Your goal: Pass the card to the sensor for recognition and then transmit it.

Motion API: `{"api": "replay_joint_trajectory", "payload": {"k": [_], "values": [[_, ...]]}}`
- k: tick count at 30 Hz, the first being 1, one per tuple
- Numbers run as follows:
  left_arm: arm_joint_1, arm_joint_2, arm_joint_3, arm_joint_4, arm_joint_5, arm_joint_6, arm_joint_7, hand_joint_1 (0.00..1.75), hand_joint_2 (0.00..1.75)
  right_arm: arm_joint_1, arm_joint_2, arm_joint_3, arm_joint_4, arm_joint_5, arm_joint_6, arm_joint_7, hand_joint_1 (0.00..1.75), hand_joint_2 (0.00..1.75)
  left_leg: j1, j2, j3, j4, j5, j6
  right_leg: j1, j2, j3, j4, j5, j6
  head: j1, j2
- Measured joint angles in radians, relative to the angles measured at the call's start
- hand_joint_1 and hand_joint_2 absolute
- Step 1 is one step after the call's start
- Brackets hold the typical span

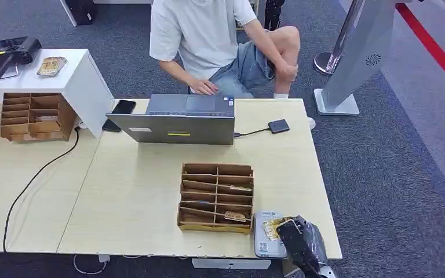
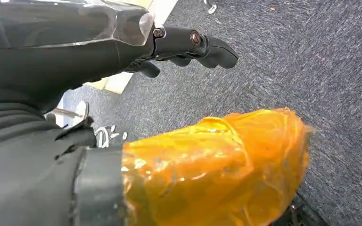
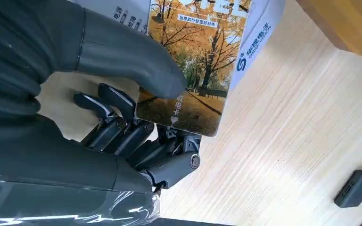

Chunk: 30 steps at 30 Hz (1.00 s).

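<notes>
One card, printed with autumn trees, sits at the lower right of the head view, pinched by the right hand — thumb pressed on its face, dark fingers curled beneath its lower edge. The card lies over a pale grey sensor resting flat on the tabletop near its front right corner.

Just left of the sensor: a wooden slotted organiser, centre of the frame, with a few cards in its compartments.

Upper centre: a grey laptop with a person seated behind it, one hand by its keyboard; a black phone to its left; a small black box cabled at its right.

Upper left: a second wooden organiser under a white shelf, which carries a stack of cards and a black device.

Left hand — hangs over grey carpet, fingers loosely curled and holding nothing; an orange wrapped part shows below it.
</notes>
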<state>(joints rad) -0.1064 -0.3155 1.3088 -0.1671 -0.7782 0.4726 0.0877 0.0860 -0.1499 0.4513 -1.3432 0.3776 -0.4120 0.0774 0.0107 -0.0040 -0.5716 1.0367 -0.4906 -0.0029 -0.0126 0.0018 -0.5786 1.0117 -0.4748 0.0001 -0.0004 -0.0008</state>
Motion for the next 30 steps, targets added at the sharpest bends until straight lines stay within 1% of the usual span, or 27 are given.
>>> {"api": "replay_joint_trajectory", "payload": {"k": [8, 20, 30], "values": [[0.000, 0.000, 0.001, 0.000, 0.003, 0.000, 0.000, 0.00, 0.00, -0.003, -0.002, 0.003, 0.003, 0.002, -0.004, 0.000, 1.75, 1.75, 0.000, 0.000, 0.000, 0.000, 0.000, 0.000, 0.000, 0.000, 0.000, 0.000, 0.000, 0.000, 0.000, 0.000], [0.000, 0.000, 0.014, 0.000, 0.006, 0.003, 0.000, 0.00, 0.00, -0.005, -0.002, 0.007, 0.005, 0.021, -0.031, -0.008, 1.75, 1.75, 0.000, 0.000, 0.000, 0.000, 0.000, 0.000, 0.000, 0.000, 0.000, 0.000, 0.000, 0.000, 0.000, 0.000], [-0.001, 0.000, 0.016, 0.000, 0.005, 0.003, -0.002, 0.00, 0.00, -0.005, -0.001, 0.009, 0.004, 0.070, -0.072, -0.049, 1.75, 1.75, 0.000, 0.000, 0.000, 0.000, 0.000, 0.000, 0.000, 0.000, 0.000, 0.000, 0.000, 0.000, 0.000, 0.000]]}}
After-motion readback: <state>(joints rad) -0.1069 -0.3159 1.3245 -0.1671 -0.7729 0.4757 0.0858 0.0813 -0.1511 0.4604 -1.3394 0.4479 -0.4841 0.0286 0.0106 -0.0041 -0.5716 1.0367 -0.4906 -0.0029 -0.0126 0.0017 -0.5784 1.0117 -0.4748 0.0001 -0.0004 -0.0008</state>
